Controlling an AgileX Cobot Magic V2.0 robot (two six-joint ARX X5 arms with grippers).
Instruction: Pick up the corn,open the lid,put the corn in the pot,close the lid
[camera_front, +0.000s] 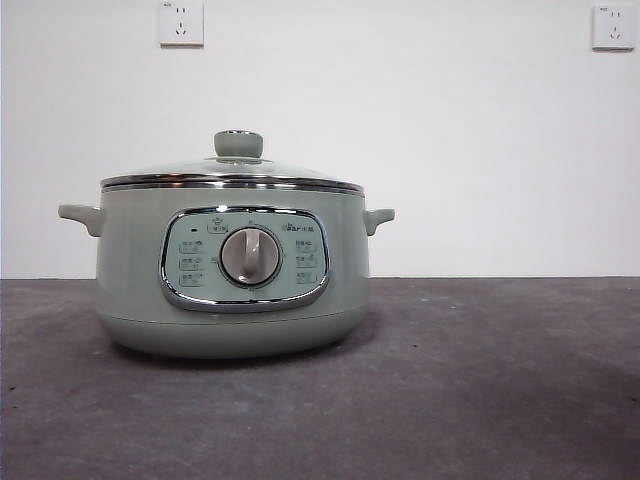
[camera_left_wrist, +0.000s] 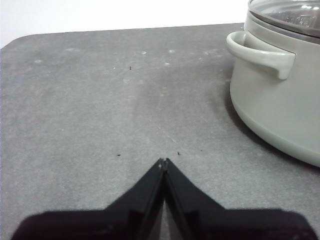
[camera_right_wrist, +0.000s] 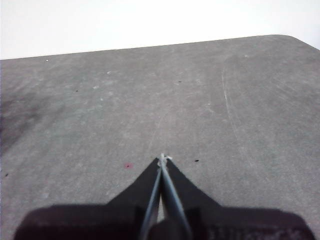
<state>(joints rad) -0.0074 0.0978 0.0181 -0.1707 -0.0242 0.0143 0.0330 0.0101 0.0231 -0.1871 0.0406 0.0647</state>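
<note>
The pale sage-green pot stands on the dark table, left of centre in the front view, its control panel and silver dial facing me. The glass lid with its green knob rests on the pot, closing it. The corn is out of view in all three views. My left gripper is shut and empty, low over the table beside the pot, whose side handle and lid rim show close by. My right gripper is also shut and empty, over bare table.
The grey table runs back to a white wall with two sockets. The table's rounded corners show in both wrist views, and bare tabletop lies ahead of the right gripper.
</note>
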